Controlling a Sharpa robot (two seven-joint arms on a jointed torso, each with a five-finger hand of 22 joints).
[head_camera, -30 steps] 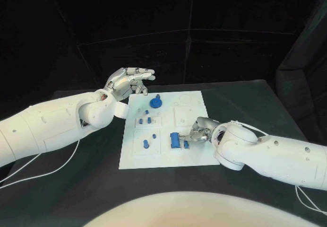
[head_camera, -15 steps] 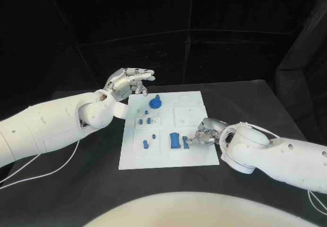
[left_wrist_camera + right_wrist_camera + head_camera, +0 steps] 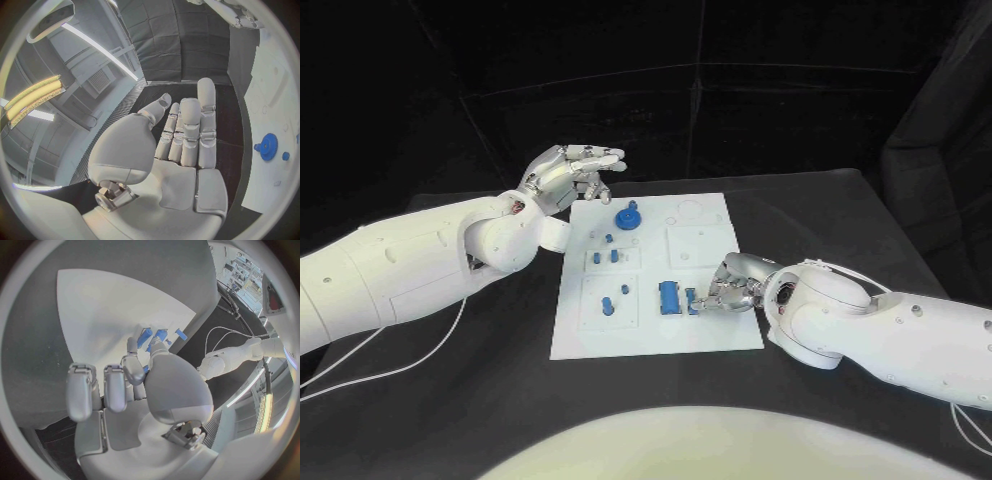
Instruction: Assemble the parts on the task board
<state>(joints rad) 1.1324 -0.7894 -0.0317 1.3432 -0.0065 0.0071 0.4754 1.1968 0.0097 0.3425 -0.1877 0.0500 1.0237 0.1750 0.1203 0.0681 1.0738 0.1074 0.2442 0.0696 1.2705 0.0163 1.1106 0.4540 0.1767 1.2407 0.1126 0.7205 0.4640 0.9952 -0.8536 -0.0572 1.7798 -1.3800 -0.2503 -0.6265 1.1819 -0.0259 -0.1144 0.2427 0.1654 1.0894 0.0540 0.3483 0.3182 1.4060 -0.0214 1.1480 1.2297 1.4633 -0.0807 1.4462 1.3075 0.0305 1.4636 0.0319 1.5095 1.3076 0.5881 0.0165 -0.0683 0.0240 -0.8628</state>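
Task board (image 3: 697, 330), a white plate, lies in the middle of the black table (image 3: 488, 400), and the small blue parts are spread over its left half. A blue gear-like part (image 3: 629, 216) stands near the board's far edge, with a small blue peg just behind it; the left wrist view catches it too (image 3: 269, 146), next to a tiny blue piece. Below it a few small blue pegs (image 3: 604, 255) stand in a cluster, and lower still a pair of short blue pieces (image 3: 612, 299) sit on a raised square of the board. Two longer blue blocks (image 3: 672, 297) lie side by side at the board's lower middle. The right hand (image 3: 727, 285) is over the board near these blocks, its fingertips (image 3: 132, 346) appearing right beside them in the picture; from where I stand I cannot tell whether it is pinching one, only touching, or neither, since the fingers cover the place where they would meet. The left hand (image 3: 571, 175) hovers in the air off the board's far left corner, well apart from the parts, holding nothing, its fingers (image 3: 187, 130) stretched out close together with the thumb apart. Thin white cables (image 3: 387, 365) trail over the table beneath the left arm.
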